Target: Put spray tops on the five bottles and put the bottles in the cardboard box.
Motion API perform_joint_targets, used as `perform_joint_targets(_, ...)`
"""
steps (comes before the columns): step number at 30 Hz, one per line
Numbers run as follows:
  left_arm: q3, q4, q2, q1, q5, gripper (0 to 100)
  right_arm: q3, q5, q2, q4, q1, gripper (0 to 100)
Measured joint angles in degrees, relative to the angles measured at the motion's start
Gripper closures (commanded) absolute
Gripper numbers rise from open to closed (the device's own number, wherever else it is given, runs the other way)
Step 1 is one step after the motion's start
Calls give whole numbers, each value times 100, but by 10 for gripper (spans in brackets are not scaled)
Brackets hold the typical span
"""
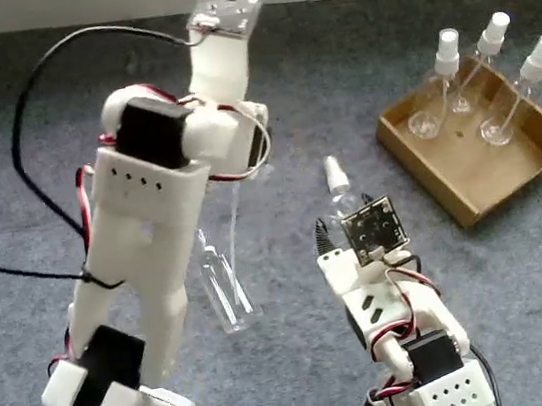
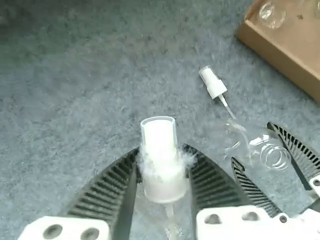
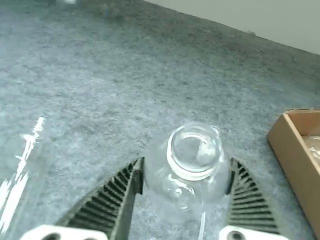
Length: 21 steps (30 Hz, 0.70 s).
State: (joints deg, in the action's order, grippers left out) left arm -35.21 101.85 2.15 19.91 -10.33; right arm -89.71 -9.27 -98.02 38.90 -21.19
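A grey carpeted tabletop (image 1: 528, 308) carries everything. The left arm (image 1: 144, 231), the bulkiest thing in the high view, stretches from the near edge on the left toward the middle. The smaller right arm (image 1: 412, 345) rises from the near edge beside it. A shallow cardboard box (image 1: 424, 173) sits toward the right edge, well apart from both arms, and three clear bottles (image 1: 437, 87) with white spray tops fitted stand inside it, leaning. The right gripper (image 3: 187, 164) is clamped around a fourth clear bottle (image 3: 192, 170), held near the middle of the tabletop with its open, uncapped mouth facing up. A fifth bare bottle (image 1: 222, 286) is on the carpet between the two arms, nearer the near edge; whether it stands or lies I cannot tell. The left gripper (image 2: 162, 152) pinches a white spray top (image 2: 161, 160) by its collar, cap upward. Another loose spray top (image 2: 213, 84) lies on the carpet just beyond the right gripper, its thin tube pointing toward the held bottle.
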Motion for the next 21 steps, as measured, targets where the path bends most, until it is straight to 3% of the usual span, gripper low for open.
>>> perform_joint_targets(9, 0, 9, 1363, -457, 9, 995, -62, 0, 0, -193, -765, 789)
perform_joint_targets(16, 0, 18, 2391, -448, 9, 995, -589, -9, -44, -633, -897, 789)
perform_joint_targets(21, 501, 18, 2989, -484, 607, 995, -598, -501, 0, -633, -888, 789)
